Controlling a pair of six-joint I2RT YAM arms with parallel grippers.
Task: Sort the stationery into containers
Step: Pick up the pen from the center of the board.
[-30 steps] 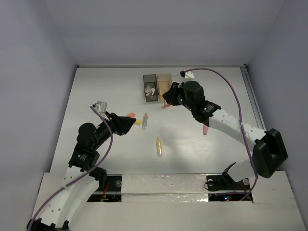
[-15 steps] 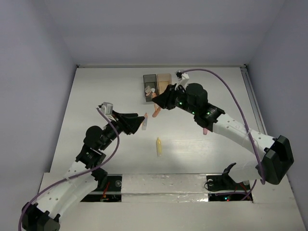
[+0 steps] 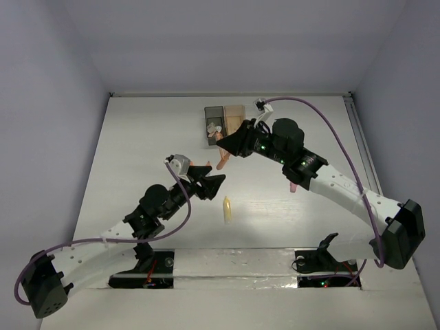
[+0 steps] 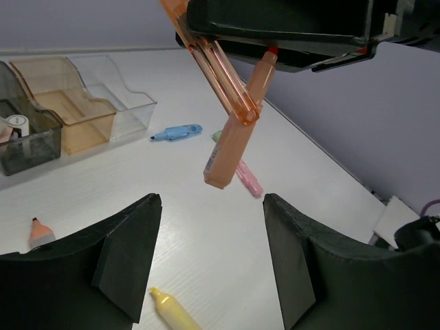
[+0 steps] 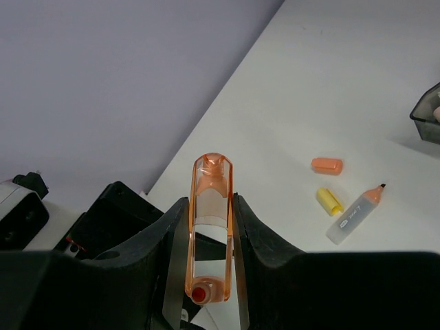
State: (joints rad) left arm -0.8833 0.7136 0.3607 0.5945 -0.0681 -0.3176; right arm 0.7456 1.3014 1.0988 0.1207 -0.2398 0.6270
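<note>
Right gripper: I am watching the right gripper (image 5: 208, 212) pinching the orange marker (image 5: 210, 230), both fingers clamped against its barrel.
Orange marker: it is hanging tilted in the air just off the near side of the containers (image 3: 225, 122), in front of the grey bin (image 3: 214, 132), and touching no bin.
Left gripper: the left gripper (image 4: 210, 265) is carrying nothing; its jaws are standing wide apart as it hovers over the table (image 3: 137, 137), well to the near side of the containers and pointing up at the orange marker.
Containers: the grey bin, orange bin (image 4: 65, 113) and clear bin (image 4: 117, 96) are sitting joined in a row; I am seeing a whitish item (image 4: 17, 125) lying in the grey bin, and I cannot tell what it is.
Blue marker: the blue marker (image 4: 175, 132) is lying on the table just past the clear end of the containers.
Pink marker: the pink marker (image 4: 247, 180) is resting nearer than the containers, off their clear end.
Yellow marker: the yellow marker (image 3: 227, 210) is lying well to the near side of the containers.
Loose pieces: a small orange piece (image 5: 327, 165), a small yellow piece (image 5: 328, 201) and an orange-tipped marker (image 5: 357, 210) are lying together, apart from the grey end of the containers.
</note>
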